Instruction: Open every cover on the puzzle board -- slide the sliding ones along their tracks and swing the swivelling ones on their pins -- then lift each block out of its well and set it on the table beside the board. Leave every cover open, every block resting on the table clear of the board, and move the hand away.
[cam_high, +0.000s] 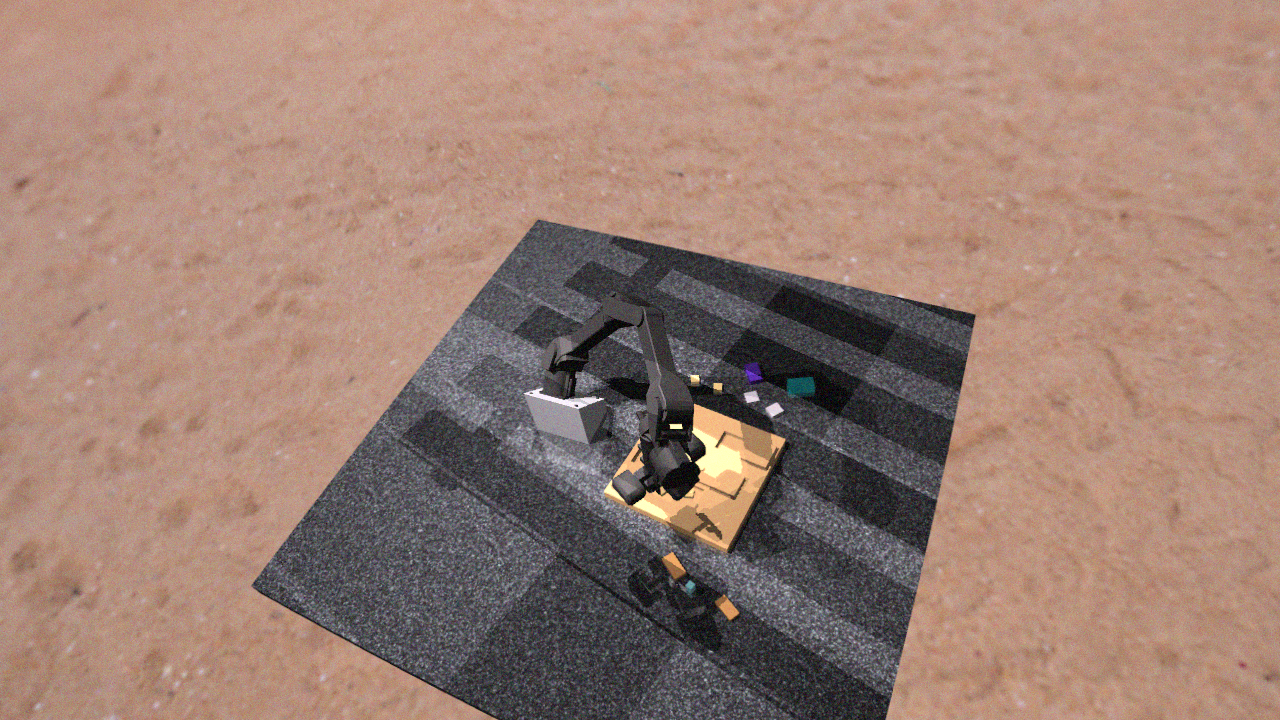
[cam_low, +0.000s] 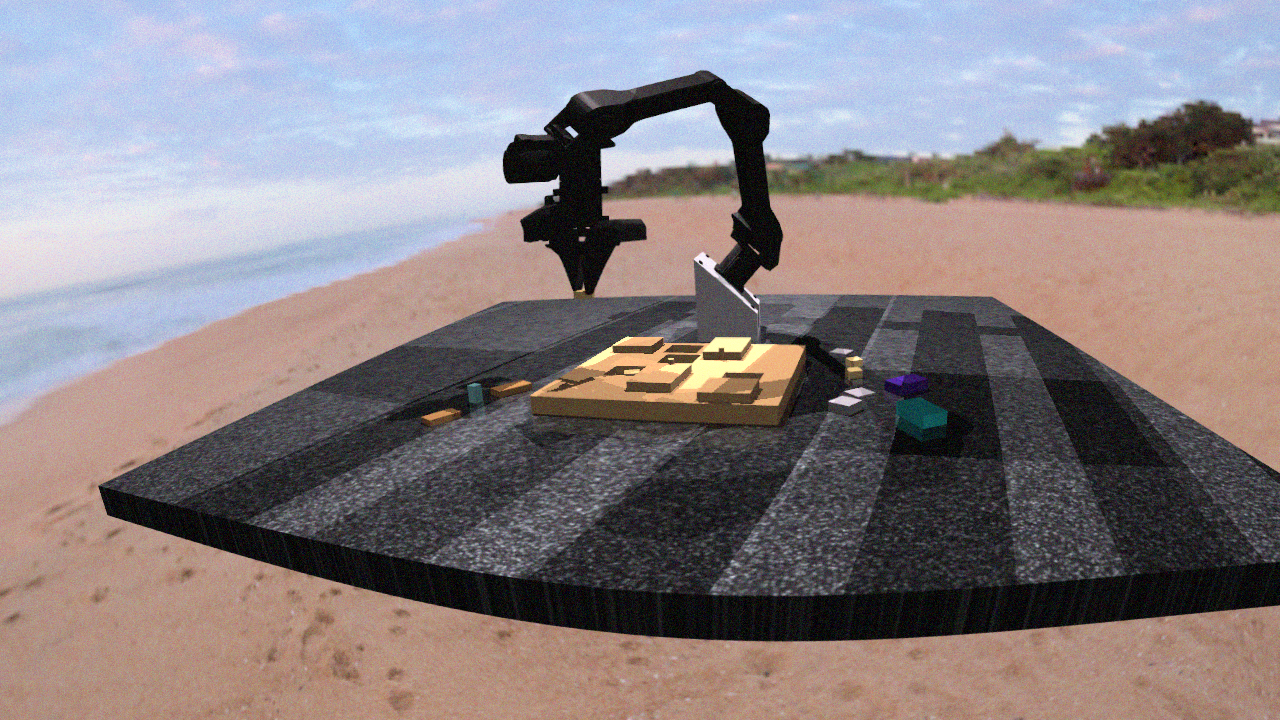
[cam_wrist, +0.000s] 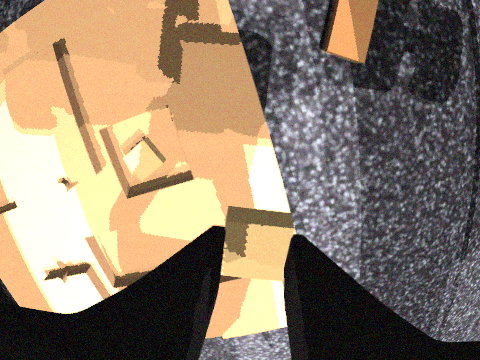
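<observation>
We see a matte black arm (cam_low: 750, 152) built of blocky, faceted links joined by rounded joints, rising from a pale grey wedge-shaped pedestal (cam_low: 716, 308) with a slanted face. A thick cylindrical housing (cam_low: 529, 159) sticks out sideways at the wrist, and a small yellow mark (cam_high: 676, 425) shows on the link just above it. The gripper (cam_low: 582, 279) has a wide black crossbar from which two dark fingers taper down to narrow tips, plain and without visible cables or screws.
</observation>
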